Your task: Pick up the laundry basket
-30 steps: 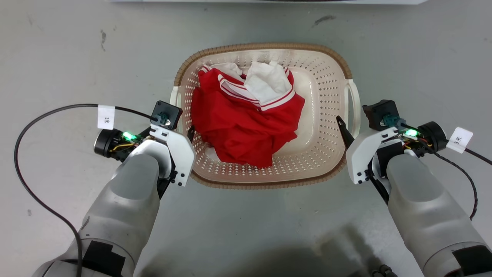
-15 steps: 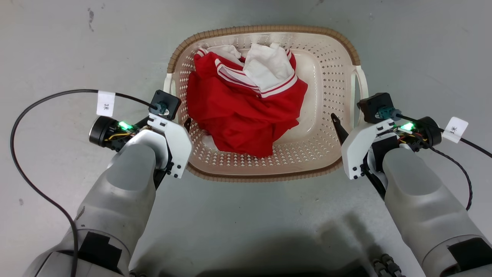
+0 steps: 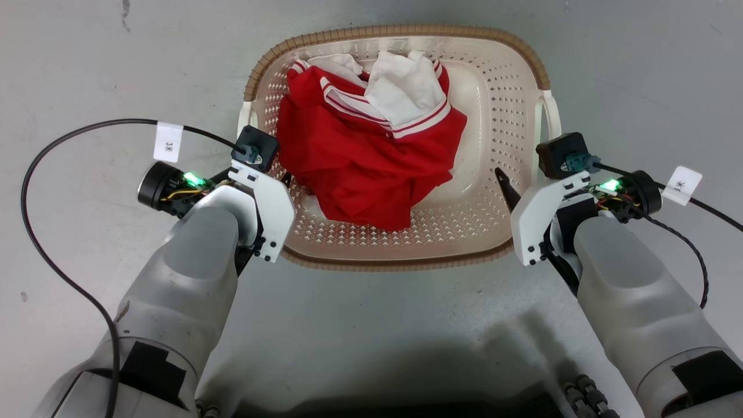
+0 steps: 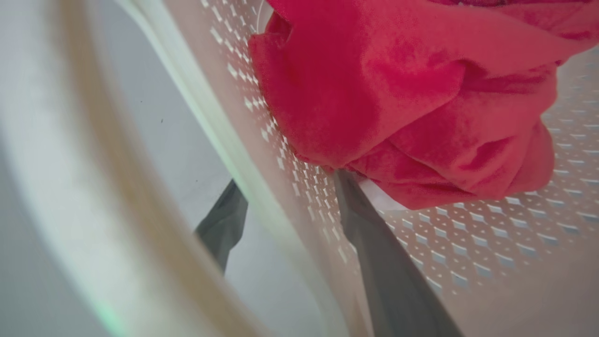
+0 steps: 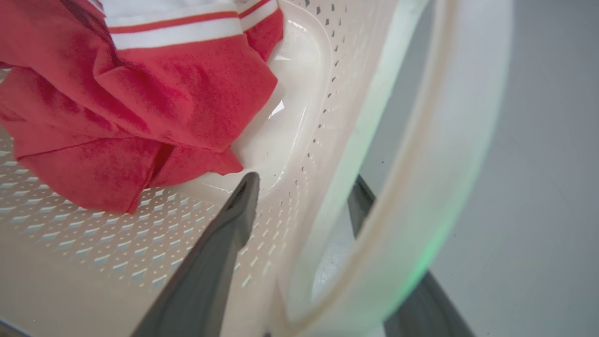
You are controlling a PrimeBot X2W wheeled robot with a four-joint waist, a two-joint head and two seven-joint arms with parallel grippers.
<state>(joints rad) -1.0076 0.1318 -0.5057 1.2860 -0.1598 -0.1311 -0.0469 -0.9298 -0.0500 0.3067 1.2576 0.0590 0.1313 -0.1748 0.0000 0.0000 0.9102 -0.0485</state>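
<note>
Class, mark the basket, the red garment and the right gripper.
basket (image 3: 395, 30): head view, far brown rim.
red garment (image 3: 360, 168): head view, middle of the cloth.
right gripper (image 5: 304, 183): right wrist view, midway between fingertips.

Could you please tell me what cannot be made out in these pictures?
Basket bottom, head view: partly covered by red clothes.
Left gripper fingertips, head view: mostly behind its white wrist plate.
Right gripper outer finger, right wrist view: crossed by the blurred handle.
Whether the basket is off the floor: underside hidden by its rim.
</note>
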